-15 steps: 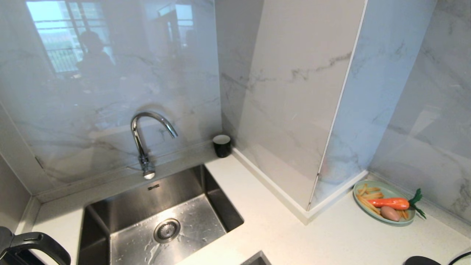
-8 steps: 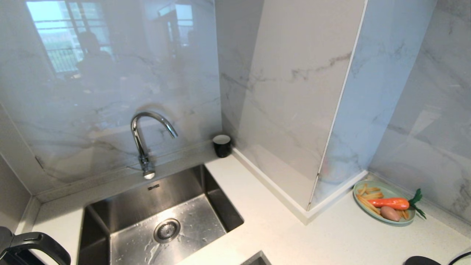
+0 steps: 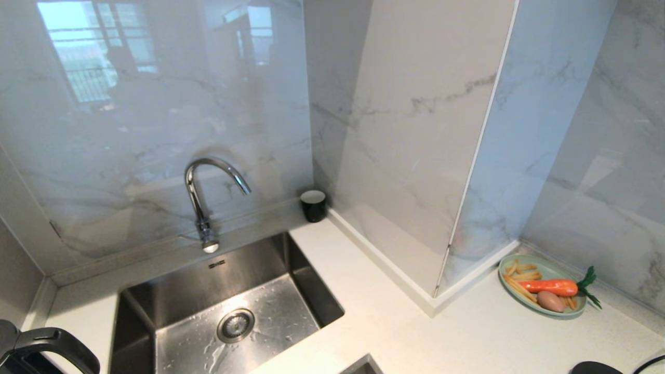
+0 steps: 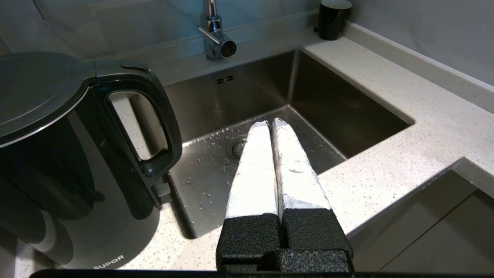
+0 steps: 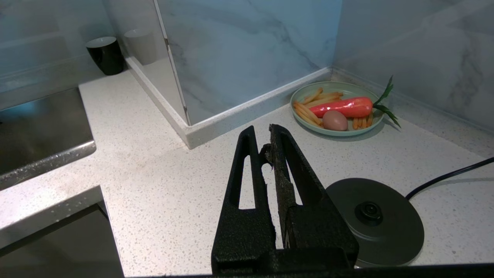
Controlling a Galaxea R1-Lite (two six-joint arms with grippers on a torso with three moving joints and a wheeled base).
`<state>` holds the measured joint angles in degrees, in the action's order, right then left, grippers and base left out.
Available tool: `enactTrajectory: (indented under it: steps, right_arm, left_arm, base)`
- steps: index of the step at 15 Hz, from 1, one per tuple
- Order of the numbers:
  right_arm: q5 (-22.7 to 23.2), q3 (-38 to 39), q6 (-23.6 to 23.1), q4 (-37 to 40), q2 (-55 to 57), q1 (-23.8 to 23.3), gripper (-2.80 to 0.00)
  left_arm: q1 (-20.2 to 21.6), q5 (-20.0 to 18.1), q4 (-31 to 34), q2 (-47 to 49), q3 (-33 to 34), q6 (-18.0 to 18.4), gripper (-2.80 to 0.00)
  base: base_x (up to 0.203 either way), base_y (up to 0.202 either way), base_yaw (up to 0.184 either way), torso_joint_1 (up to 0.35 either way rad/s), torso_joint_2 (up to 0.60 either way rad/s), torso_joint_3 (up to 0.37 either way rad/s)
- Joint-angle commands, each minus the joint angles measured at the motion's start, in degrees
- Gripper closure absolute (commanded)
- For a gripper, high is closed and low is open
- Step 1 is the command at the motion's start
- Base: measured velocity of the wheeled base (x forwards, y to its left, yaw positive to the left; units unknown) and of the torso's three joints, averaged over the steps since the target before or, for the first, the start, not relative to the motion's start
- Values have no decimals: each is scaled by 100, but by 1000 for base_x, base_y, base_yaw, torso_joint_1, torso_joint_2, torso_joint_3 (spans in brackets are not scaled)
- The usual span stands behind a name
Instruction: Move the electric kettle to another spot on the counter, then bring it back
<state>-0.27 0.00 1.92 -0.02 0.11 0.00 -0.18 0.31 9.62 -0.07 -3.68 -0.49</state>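
Kitchen corner with both arms parked and nothing in hand. The electric kettle [image 4: 58, 154] stands upright on the counter [image 3: 363, 291] just beside the left edge of the steel sink [image 3: 223, 311], well apart from its round black corded base disc [image 5: 376, 220], which lies bare on the right-hand run of the worktop near the plate [image 5: 335, 129]. Judged from this layout, the kettle is off its base and sits at the other spot, so the outward move appears done and the return to the base is what remains; no grasp for that return has begun. The left gripper [image 4: 269, 124] hangs over the front of the sink, its two taped fingers pressed together with nothing between them, near the kettle's looped handle [image 4: 146, 116] but apart from it. The right gripper [image 5: 264, 133] hovers above the counter just beside the base disc, its black fingers drawn together and empty. Count: one kettle, one base disc, one sink, one chrome tap [image 3: 208, 197], one small black cup [image 3: 313, 205] in the wall corner, one green plate holding one toy carrot [image 5: 341, 108], one egg-shaped piece [image 5: 335, 120] and several chips.
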Motion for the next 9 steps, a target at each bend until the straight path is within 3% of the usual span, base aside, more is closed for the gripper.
enactTrajectory:
  steps: [1, 9]
  right_arm:
    - [0, 0, 1, 2, -2, 0, 0]
    - [-4, 0, 1, 2, -2, 0, 0]
  left_arm:
    - [1, 4, 5, -1, -1, -3, 0]
    - [1, 10, 5, -1, -1, -3, 0]
  base:
    - [0, 0, 0, 0, 0, 0]
    - [0, 0, 0, 0, 0, 0]
